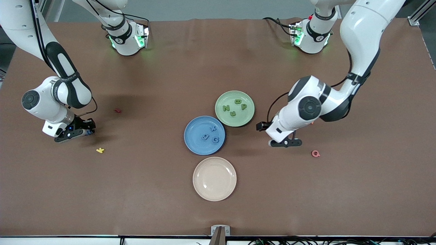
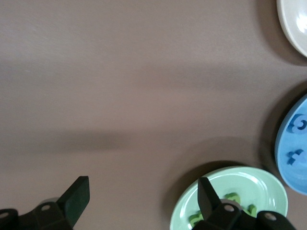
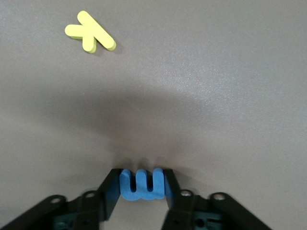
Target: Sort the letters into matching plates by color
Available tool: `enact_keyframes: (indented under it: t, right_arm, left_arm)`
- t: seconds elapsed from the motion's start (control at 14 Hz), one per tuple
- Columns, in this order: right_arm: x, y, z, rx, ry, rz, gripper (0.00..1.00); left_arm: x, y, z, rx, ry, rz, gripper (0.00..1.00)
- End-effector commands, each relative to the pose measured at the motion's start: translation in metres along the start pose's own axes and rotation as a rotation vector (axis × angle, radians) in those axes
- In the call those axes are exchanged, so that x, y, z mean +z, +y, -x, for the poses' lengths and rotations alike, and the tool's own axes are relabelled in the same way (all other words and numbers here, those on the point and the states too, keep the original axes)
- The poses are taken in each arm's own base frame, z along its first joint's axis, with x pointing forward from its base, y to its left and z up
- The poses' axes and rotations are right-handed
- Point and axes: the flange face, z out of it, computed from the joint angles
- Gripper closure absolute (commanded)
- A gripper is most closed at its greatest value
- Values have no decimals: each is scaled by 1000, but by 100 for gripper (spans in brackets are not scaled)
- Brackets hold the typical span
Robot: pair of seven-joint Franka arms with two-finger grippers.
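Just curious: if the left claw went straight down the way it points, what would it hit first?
Probably bare table; the open left claw hangs over it beside the green plate.

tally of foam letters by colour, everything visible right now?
Blue letters: 4, with 3 in the blue plate and 1 between the right end effector's fingers
Green letters: 4, all in the green plate
Yellow letter: 1
Dark red letter: 1
Pink letter: 1
Total: 11
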Motion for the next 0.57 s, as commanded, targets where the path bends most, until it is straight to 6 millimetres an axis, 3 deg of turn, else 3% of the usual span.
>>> enact_keyframes:
  t: [0.0,0.14,0.29,0.36,0.5]
  right_arm:
    - [10,-2,5,-23,2,-6,100]
    - [0,-8,-6,17,18,-3,100]
    - [-17,-35,-30,69,-13,-35,100]
    - [-29,-51,-45,124,-34,-52,100]
    - [-55,-105,-75,232,-86,-75,100]
  left_arm:
    - [-32,-37,14,50,13,17,1]
    - [-54,-69,13,69,20,27,1]
    - [-80,-101,13,79,10,24,2]
    - [-94,-118,13,87,8,30,2]
    - [-120,-148,16,128,22,19,3]
